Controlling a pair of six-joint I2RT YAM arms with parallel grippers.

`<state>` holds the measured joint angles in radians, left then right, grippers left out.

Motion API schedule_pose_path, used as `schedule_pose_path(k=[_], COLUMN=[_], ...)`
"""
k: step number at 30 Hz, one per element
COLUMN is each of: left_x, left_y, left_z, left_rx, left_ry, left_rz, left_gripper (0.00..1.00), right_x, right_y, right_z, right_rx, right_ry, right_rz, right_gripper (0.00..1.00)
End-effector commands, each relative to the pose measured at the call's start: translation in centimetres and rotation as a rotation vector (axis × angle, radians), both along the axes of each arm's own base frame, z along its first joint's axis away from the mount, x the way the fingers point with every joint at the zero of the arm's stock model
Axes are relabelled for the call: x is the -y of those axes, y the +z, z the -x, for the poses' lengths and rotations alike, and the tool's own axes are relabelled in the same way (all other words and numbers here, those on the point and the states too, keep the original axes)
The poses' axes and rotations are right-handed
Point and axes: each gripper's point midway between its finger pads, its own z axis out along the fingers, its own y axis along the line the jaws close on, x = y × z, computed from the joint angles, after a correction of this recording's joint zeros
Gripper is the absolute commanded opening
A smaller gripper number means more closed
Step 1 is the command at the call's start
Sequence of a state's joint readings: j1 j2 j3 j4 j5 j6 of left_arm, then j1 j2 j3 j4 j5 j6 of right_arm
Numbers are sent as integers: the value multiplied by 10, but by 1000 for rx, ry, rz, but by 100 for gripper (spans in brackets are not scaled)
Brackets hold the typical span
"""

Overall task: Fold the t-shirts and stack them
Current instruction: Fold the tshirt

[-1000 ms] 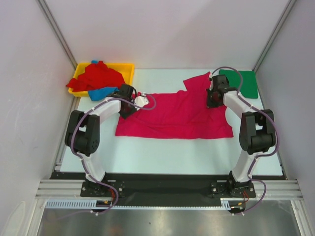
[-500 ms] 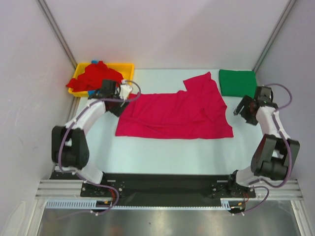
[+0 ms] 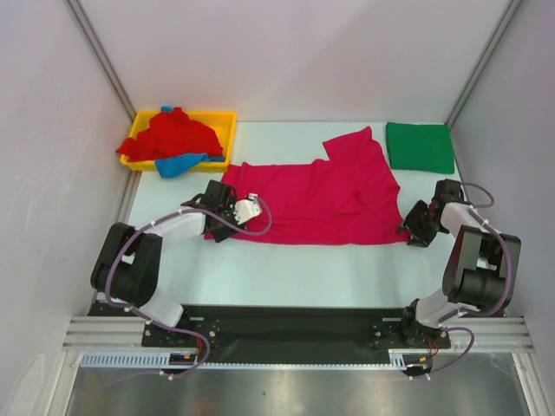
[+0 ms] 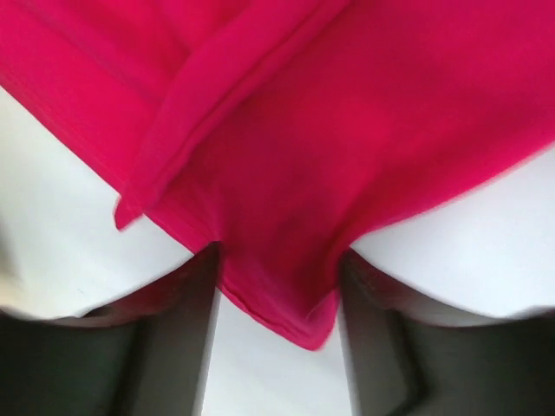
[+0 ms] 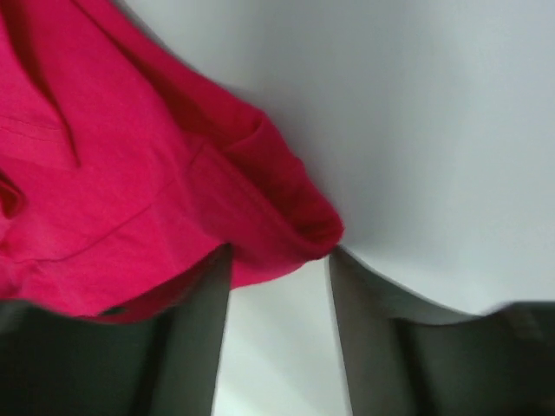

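A magenta-pink t-shirt (image 3: 316,199) lies spread flat in the middle of the table. My left gripper (image 3: 213,229) is low at its near-left corner. In the left wrist view the fingers (image 4: 173,347) stand wide apart, with the shirt's corner (image 4: 286,295) lying between them. My right gripper (image 3: 408,232) is low at the near-right corner. In the right wrist view its jaws are open around a rolled cloth edge (image 5: 286,234). A folded green t-shirt (image 3: 421,146) lies at the back right. Red (image 3: 173,134) and blue (image 3: 180,163) t-shirts are heaped at the back left.
A yellow tray (image 3: 227,121) at the back left holds the red and blue heap, which spills over its front edge. Grey walls and metal frame posts close in both sides. White table shows in front of the magenta shirt.
Both arms have swung from the far side of the magenta shirt, out past its sides, and down to its near corners. The shirt itself has hardly moved.
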<state>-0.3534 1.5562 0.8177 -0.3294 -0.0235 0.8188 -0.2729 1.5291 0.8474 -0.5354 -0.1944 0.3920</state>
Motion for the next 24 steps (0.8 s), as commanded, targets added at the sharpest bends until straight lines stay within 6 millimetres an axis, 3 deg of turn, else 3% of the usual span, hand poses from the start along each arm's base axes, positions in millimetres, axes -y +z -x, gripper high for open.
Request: schedule_pose_path(k=[1, 2, 3, 4, 6, 7, 10, 12, 14, 17, 19, 23, 24], left_x=[-1, -3, -6, -10, -16, -19, -34, -40, -42, -40, -42, -47, -46], left_y=[-16, -20, -23, -24, -19, -12, 7, 8, 7, 0, -6, -5, -2], left_z=[4, 8, 10, 13, 21, 20, 40, 67, 102, 138, 153, 162, 161], left_rx=[4, -1, -5, -9, -37, -41, -80, -149, -260, -379, -421, -444, -443], left_ry=[-62, -65, -60, -40, -21, -1, 35, 22, 22, 5, -2, 9, 9], left_rz=[-41, -54, -62, -79, -93, -91, -85, -100, -80, -55, -62, -89, -88], left_gripper=[54, 46, 37, 13, 4, 2, 0, 0, 0, 1, 1, 4, 5], right_x=[0, 0, 1, 3, 14, 16, 36, 49, 44, 37, 24, 8, 6], right_y=[-4, -5, -4, -2, 4, 5, 26, 43, 45, 56, 52, 49, 47], right_z=[-11, -11, -10, -9, -3, 10, 36, 51, 67, 71, 81, 93, 97], right_rx=[39, 38, 39, 38, 24, -16, -6, 22, -7, 6, -54, -143, -154], right_ry=[-14, -18, -20, -24, -45, -59, -145, -214, -237, -249, -250, -224, -224], right_rz=[-22, -19, -16, -5, 41, 42, 45, 69, 68, 82, 36, 42, 40], right_gripper=[47, 41, 24, 18, 0, 0, 0, 0, 0, 0, 0, 4, 11])
